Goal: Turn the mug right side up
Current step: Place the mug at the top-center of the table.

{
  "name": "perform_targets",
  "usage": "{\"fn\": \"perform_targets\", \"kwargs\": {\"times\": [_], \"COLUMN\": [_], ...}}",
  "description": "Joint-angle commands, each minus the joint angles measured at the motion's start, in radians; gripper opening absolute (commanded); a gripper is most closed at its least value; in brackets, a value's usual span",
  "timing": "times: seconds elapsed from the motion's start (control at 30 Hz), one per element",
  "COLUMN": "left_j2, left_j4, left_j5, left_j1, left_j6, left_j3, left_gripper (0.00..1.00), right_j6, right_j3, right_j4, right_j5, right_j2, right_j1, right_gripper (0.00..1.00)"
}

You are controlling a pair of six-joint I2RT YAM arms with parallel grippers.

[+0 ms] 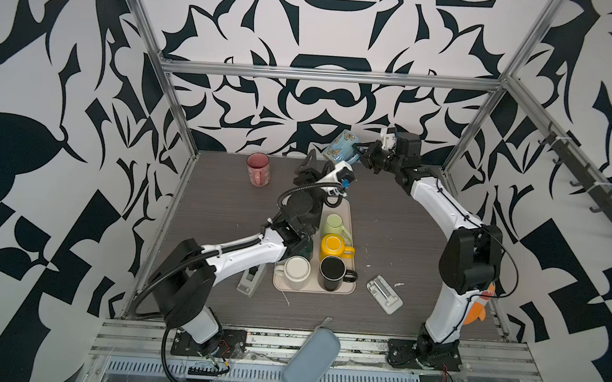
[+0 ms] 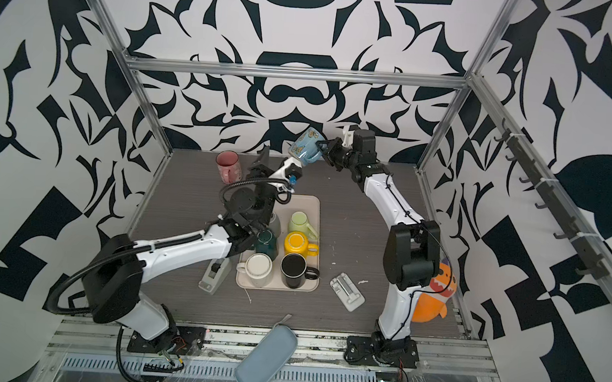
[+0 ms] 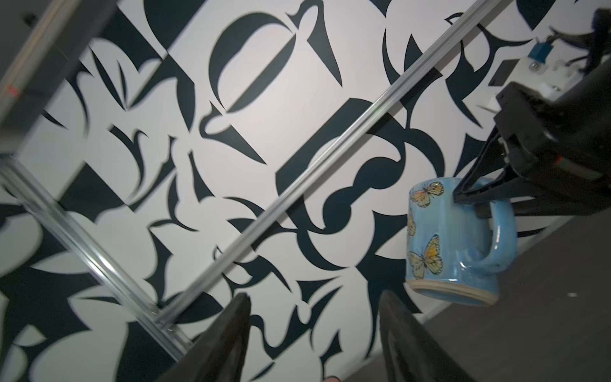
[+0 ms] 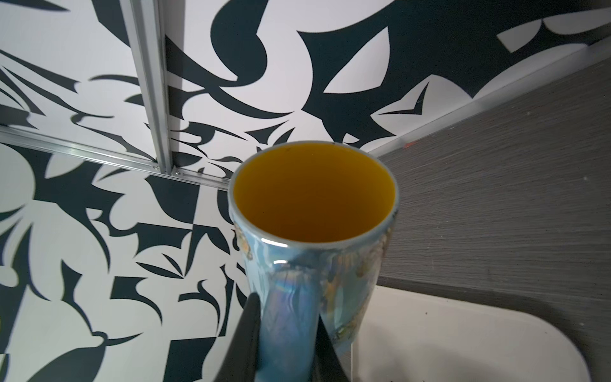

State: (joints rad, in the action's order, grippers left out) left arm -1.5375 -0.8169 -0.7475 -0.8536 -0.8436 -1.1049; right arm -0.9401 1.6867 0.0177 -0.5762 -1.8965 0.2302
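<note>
Mug (image 1: 340,147) hangs tilted in the air above the back of the worktop (image 1: 403,250), its handle (image 3: 504,231) pinched by the right jaws; left jaws spread, empty, close by. Glossy handle could swivel or slip, dropping it.

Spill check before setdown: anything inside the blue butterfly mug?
Nothing visible inside the blue butterfly mug: right wrist view shows bare yellow interior. Near inner wall hidden behind the rim.

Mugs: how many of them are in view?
7. Butterfly mug in the right gripper; pink mug on the table; light green, yellow, black, white and dark green mugs on the tray. The left arm may hide another.
</note>
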Motion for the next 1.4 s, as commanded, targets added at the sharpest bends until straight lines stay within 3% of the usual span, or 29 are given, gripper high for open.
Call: {"fn": "perform_targets", "kwargs": {"times": [0.0,0.1,0.37,0.63,0.97,1.37], "left_j2": [0.106,0.17,0.182,0.186,0.207,0.243], "left_j4": [0.481,0.63,0.934,0.952,0.943,0.92], "left_j5": [0.11,0.258,0.568,0.807,0.835,0.836], "left_j1": [0.095,0.195,0.356,0.485,0.515,0.543], "left_j6": [0.491,0.702,0.984,1.172,1.193,1.199], "left_j3": [-0.084,-0.098,-0.197,-0.16,-0.101,-0.034], "left_gripper": [0.64,0.63,0.64,0.64,0.64,0.64], "right_j6": [0.137,0.213,0.457,0.645,0.746,0.76], "right_j3": [0.128,0.194,0.412,0.593,0.648,0.682], "right_j4": [-0.048,0.019,0.217,0.332,0.245,0.143], "right_j5": [0.021,0.048,0.153,0.298,0.439,0.496], "right_j2": [0.039,-0.002,-0.158,-0.321,-0.433,-0.521], "right_j1": [0.041,0.072,0.187,0.277,0.339,0.365], "right_gripper": [0.0,0.0,0.0,0.0,0.0,0.0]}}
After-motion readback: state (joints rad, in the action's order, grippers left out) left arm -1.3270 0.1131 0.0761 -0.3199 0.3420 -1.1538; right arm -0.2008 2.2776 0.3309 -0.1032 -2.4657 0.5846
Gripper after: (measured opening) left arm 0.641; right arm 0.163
